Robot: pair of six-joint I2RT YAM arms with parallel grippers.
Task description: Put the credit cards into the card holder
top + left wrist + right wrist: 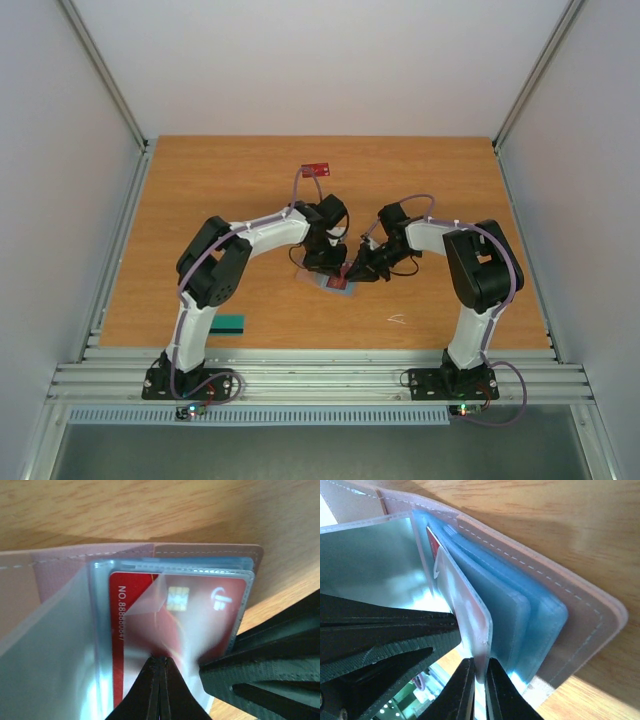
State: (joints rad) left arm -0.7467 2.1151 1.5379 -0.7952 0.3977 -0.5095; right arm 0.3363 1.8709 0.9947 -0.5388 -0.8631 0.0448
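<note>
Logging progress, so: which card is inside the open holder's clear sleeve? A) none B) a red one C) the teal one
B: the left wrist view shows a red card with a chip behind the clear plastic of the card holder; the teal card lies on the table, near left.

The surface [200,200] is orange-brown wood-grain laminate, smooth with a soft sheen. The card holder [210,551] looks like matt tan-pink leather with pale stitching along its edge. Its sleeves [60,645] are clear, glossy plastic, bluish where stacked. The red card [195,612] is shiny plastic with a metallic chip. At six o'clock in both wrist views, the jaws are matt black ribbed plastic.
</note>
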